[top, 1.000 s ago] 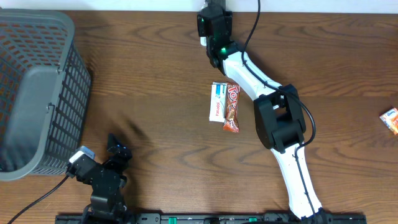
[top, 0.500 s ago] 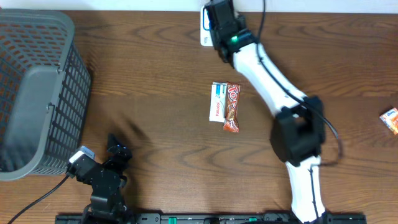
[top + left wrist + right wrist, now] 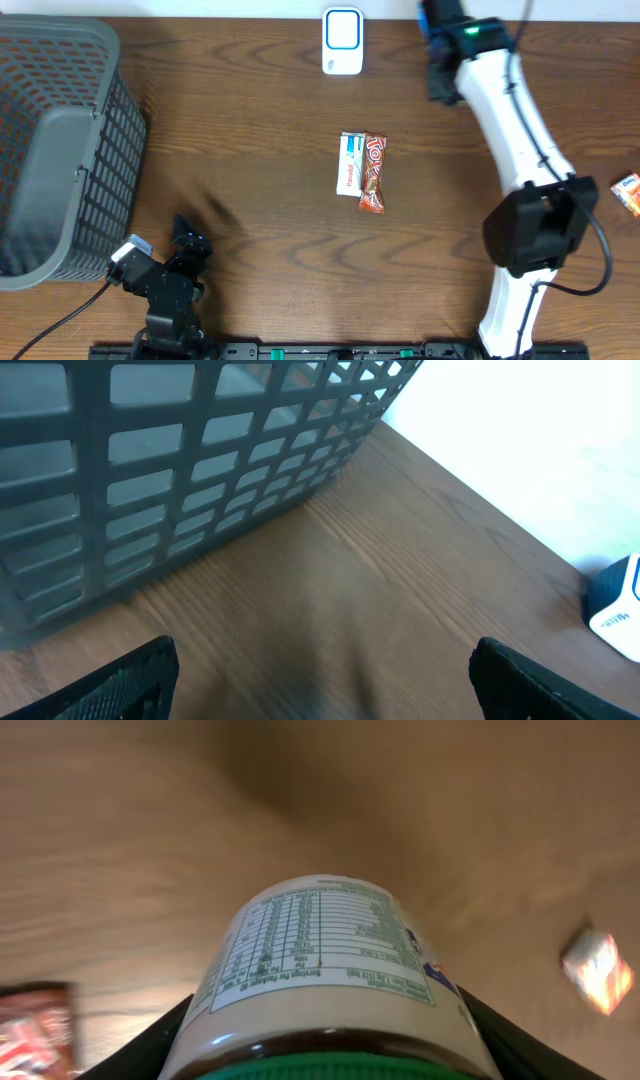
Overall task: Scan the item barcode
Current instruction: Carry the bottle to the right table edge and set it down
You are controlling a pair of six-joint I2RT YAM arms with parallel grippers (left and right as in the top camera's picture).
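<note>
Brown wood worktop point(image 3: 250, 150). Right tool point(image 3: 328, 1020) clamped on white labelled jar point(image 3: 320, 945) with green cap, near far edge, right of scanner point(image 3: 342, 40). Left tool point(image 3: 322, 685) jaws apart, empty, beside grey basket point(image 3: 200, 450).

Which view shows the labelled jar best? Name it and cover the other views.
Right wrist: the jar fills the lower middle of the frame, its nutrition label and green lid plain, gripped by the right tool. Overhead hides it behind the right arm; left wrist misses it.

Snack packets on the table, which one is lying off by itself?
The small orange packet at the right edge of the table. The white packet and the red bar lie side by side in the middle.
</note>
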